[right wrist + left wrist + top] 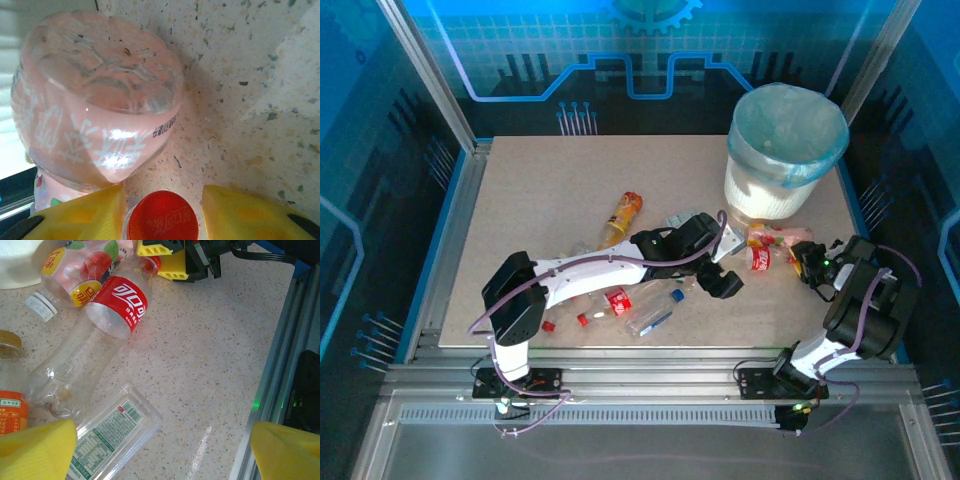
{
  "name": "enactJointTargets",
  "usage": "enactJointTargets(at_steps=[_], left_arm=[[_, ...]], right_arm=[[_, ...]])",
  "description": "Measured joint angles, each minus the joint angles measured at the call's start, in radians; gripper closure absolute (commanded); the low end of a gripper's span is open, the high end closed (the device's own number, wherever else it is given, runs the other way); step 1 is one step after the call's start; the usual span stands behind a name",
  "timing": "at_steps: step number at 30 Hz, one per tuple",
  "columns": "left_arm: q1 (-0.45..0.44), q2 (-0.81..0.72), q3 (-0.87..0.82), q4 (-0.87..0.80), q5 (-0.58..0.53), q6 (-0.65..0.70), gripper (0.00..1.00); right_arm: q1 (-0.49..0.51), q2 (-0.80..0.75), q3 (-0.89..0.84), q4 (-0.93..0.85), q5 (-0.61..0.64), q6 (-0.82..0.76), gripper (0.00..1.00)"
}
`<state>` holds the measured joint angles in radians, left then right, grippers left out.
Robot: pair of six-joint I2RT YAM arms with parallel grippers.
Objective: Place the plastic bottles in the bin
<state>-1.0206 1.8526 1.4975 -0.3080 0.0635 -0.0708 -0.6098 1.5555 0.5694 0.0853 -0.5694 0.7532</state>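
On speckled table, blue-walled: left gripper wide, empty; right gripper astride red cap, hold unclear.

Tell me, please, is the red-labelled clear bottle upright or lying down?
Lying down: the red-labelled bottle rests lengthwise on the table, looking clear and empty.
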Motion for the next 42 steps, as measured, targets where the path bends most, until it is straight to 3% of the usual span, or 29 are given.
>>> enactJointTargets(at_steps=[5,14,24,31,36,42], left_arm=[[0.000,0.000,0.000,0.000,0.000,-0.007,0.09],[0.000,0.000,0.000,0.000,0.000,-0.009,0.09],[0.000,0.000,0.000,0.000,0.000,-0.009,0.09],[0.000,-0.025,0.000,-0.017,0.000,-0.005,0.09],[0.000,-0.142,-0.002,-0.035,-0.008,0.018,0.09],[0.001,-0.259,0.008,-0.050,-0.019,0.029,0.10]], right_arm=[[0.000,0.001,-0.011,0.011,-0.018,0.023,0.49],[0.009,-0.009,-0.035,0.021,-0.042,0.056,0.54],[0.029,-0.039,-0.040,0.023,-0.042,0.095,0.70],[0.032,-0.317,-0.034,-0.138,0.027,0.050,0.79],[0.061,-0.560,0.048,-0.316,0.121,0.005,0.82],[0.203,-0.762,0.209,-0.492,0.274,-0.033,0.87]])
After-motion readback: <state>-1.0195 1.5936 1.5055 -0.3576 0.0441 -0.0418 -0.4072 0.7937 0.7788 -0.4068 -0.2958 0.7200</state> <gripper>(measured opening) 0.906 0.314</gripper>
